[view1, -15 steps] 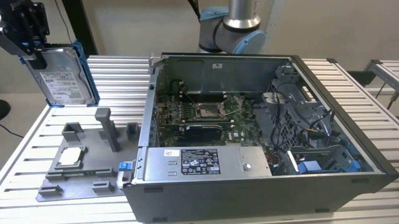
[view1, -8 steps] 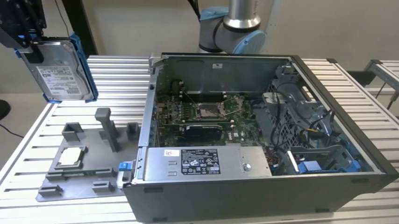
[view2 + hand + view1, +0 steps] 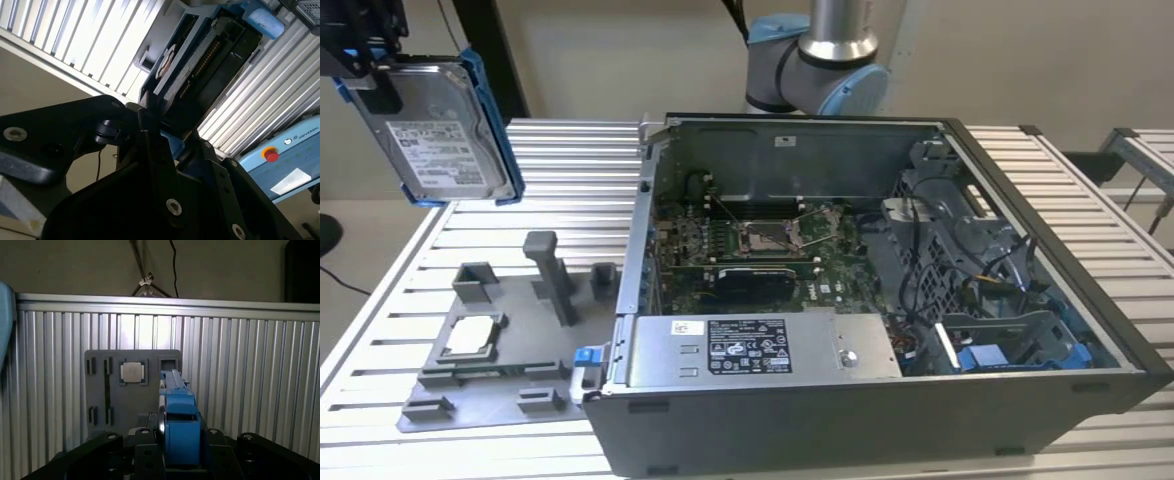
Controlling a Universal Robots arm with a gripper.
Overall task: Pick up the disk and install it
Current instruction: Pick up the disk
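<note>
Gripper (image 3: 376,85) is parked way up at the exterior view's left, high above the table (image 3: 574,160). It's clamped tight on the disk (image 3: 443,135), which hangs upright with its label facing out, well apart from the open case (image 3: 854,420).

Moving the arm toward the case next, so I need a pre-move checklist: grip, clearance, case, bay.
1. Grip on the disk: ok. The gripper is shut on its blue carrier in the first wrist view.
2. Disk off the table: ok. It hangs in the air at the exterior view's left, label facing that camera.
3. Clearance over the grey fixture: ok. The disk looks well above its posts.
4. Computer case open: ok, interior exposed.
5. Drive bay free: cannot tell. Cables run close by it.
</note>
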